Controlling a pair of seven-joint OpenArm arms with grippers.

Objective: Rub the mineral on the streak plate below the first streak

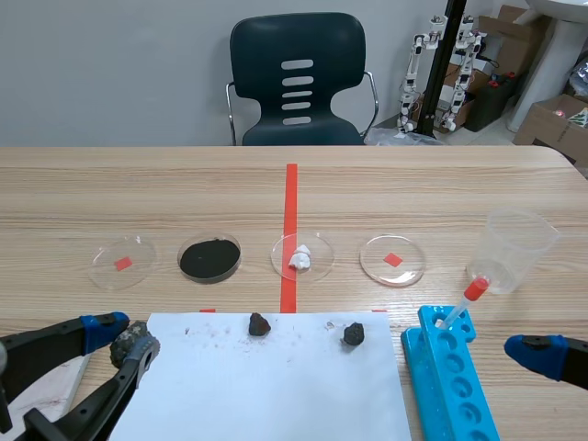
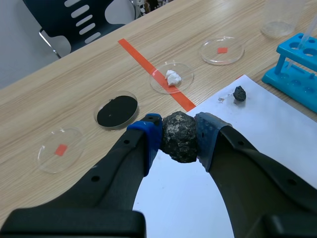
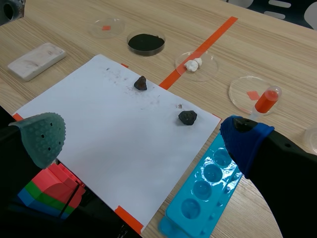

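Observation:
My left gripper (image 2: 178, 130) is shut on a rough dark grey mineral (image 2: 179, 144), pinched between its blue pads. In the scene view this gripper (image 1: 129, 340) hangs low at the near left, over the left edge of the white paper (image 1: 266, 386). The white streak plate (image 1: 46, 384) lies just left of it, partly hidden under the arm. From the right wrist view the streak plate (image 3: 36, 60) shows faint reddish-brown smudges. My right gripper (image 3: 143, 141) stands open and holds nothing, beside the blue rack (image 3: 205, 188); only one blue fingertip (image 1: 536, 352) shows in the scene view.
Two small dark rocks (image 1: 258, 323) (image 1: 354, 334) rest on the paper's far edge. Beyond it stand several petri dishes, one with black powder (image 1: 210, 258), one with white lumps (image 1: 301, 257). A red-bulbed pipette (image 1: 469, 299) leans in the rack (image 1: 450, 377); a plastic cup (image 1: 514, 250) is behind.

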